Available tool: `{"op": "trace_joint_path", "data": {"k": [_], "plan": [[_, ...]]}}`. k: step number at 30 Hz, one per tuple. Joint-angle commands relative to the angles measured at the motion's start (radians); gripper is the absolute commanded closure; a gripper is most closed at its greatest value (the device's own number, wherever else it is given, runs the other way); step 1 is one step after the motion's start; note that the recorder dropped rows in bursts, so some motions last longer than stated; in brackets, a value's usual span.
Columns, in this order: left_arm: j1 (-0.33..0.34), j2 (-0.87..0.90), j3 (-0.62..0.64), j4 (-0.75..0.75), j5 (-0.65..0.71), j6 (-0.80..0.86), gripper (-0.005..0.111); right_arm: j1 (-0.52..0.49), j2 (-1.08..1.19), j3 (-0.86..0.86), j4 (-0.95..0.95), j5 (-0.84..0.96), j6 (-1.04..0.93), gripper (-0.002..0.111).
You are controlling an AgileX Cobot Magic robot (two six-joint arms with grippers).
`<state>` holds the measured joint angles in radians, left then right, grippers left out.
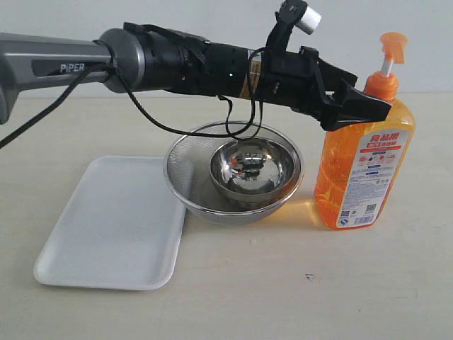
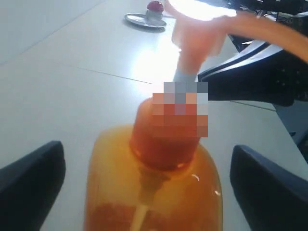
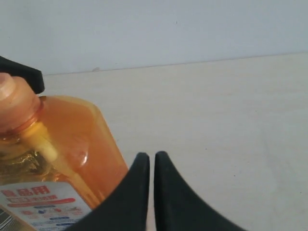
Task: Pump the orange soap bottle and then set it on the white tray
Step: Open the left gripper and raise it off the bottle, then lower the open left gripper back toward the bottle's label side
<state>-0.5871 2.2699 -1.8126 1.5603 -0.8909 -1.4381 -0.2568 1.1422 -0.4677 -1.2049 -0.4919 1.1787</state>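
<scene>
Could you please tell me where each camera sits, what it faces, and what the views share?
Exterior: off-arm, facing the table and wall; the left arm reaches the orange soap bottle.
Left wrist: looks down on the bottle's pump, between open fingers.
Right wrist: low beside the bottle, shut fingers in front.
Shared: the bottle.

- Soap bottle (image 1: 347, 188): translucent orange body, solid orange pump head and collar, white stem. The label is white with an orange-red banner, red and blue print, and a small dark code square.
- Tray (image 1: 113, 219): plain white, no pattern.
- Strainer (image 1: 182, 185): silver-grey fine mesh with a bright steel rim.
- Inner bowl (image 1: 251, 170): polished steel with mirror-like reflections.
- Desk (image 1: 283, 290): pale beige, plain, with one small dark speck.
- Wall (image 1: 212, 18): off-white.
- Arm (image 1: 49, 60): grey rear section with white lettering, black forward section with a tiny green light.
- Cable (image 1: 152, 120): black.
- Left fingers (image 2: 29, 183): black.
- Right fingers (image 3: 139, 192): black.
</scene>
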Motion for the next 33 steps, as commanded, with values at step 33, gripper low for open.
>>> {"op": "trace_joint_path", "data": {"k": [33], "plan": [[0.215,-0.381,0.504,0.072,-0.33,-0.069,0.021,-0.003,0.147,0.001,-0.114,-0.274,-0.116,0.108]]}}
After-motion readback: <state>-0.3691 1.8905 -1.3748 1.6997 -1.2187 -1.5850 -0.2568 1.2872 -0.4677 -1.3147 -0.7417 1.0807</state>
